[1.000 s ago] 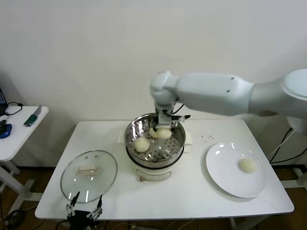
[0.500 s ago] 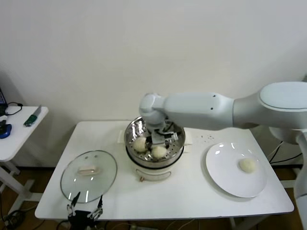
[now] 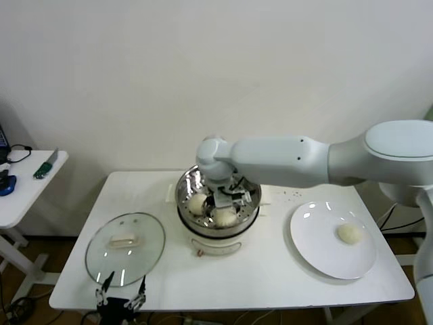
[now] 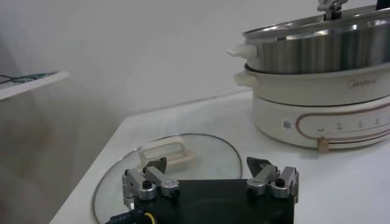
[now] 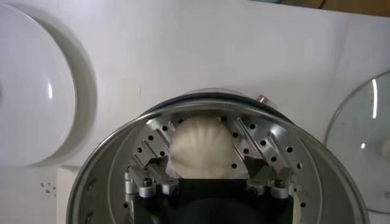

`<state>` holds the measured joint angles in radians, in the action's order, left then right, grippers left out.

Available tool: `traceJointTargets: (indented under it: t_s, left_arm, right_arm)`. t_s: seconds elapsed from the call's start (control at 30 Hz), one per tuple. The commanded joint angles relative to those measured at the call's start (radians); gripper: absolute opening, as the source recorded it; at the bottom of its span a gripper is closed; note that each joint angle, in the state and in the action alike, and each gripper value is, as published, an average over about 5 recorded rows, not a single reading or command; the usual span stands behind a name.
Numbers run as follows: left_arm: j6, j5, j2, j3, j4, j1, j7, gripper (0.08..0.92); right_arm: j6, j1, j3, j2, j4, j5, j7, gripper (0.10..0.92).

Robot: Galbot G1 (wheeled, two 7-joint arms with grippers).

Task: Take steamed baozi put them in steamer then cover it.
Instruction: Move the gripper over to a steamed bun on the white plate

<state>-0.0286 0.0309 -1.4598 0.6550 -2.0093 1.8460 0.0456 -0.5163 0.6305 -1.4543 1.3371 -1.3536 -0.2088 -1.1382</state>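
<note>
The steamer (image 3: pixel 183 191) stands on its white pot base (image 3: pixel 218 245) mid-table. My right gripper (image 3: pixel 226 204) reaches into it, open, its fingers (image 5: pixel 158 167) on either side of a pleated baozi (image 5: pixel 202 147) that lies on the perforated floor. The head view shows two baozi in the basket (image 3: pixel 197 203) (image 3: pixel 225 217) and one more baozi (image 3: pixel 349 233) on the white plate (image 3: pixel 318 250). The cover (image 3: pixel 125 247), a glass lid with a cream handle (image 4: pixel 166 154), lies flat on the table's left. My left gripper (image 3: pixel 120 298) hangs open at the front edge, just before the cover (image 4: pixel 195 152).
The right arm spans from the right side over the back of the steamer. A small side table (image 3: pixel 27 177) with a few items stands off to the left. The plate (image 5: pixel 36 103) lies right of the pot, near the table's right edge.
My right gripper moved from the back of the steamer toward its front, came down, and opened, leaving the baozi on the perforated floor. The left arm stayed still.
</note>
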Motion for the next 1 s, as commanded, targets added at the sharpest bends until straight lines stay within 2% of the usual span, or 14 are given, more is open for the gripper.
traceJointTargets:
  t_s: [0.03,0.23,0.33,0.47,0.63,0.8,1.0]
  left_arm:
    - [-0.002,-0.001,0.001,-0.001,-0.003,0.000,0.000,0.823]
    - [-0.003,0.001,0.001,-0.008,-0.004,0.000,0.000,0.823]
    - [-0.001,0.001,0.003,-0.009,-0.007,-0.004,0.001,0.823]
    - [0.005,0.002,0.006,-0.014,-0.013,-0.014,0.001,0.823]
    - [0.017,0.018,0.013,-0.027,-0.016,-0.034,0.003,0.823]
    - [0.027,0.035,0.025,-0.032,-0.027,-0.059,0.003,0.823]
    - [0.019,0.037,0.025,-0.041,-0.035,-0.051,-0.001,0.823]
  right_arm:
    - [-0.006,0.073,0.024,-0.052,-0.004,0.030,0.001,0.823]
    - [0.083,0.174,-0.024,-0.181,0.009,0.136,0.015,0.823]
    - [0.228,0.230,-0.116,-0.260,0.006,0.263,0.077,0.823]
    - [0.497,0.293,-0.230,-0.372,-0.005,0.471,0.136,0.823]
    - [0.654,0.314,-0.296,-0.509,-0.029,0.623,0.111,0.823]
    - [0.740,0.252,-0.293,-0.674,-0.065,0.632,0.116,0.823]
    - [0.752,0.073,-0.168,-0.829,-0.035,0.475,0.101,0.823]
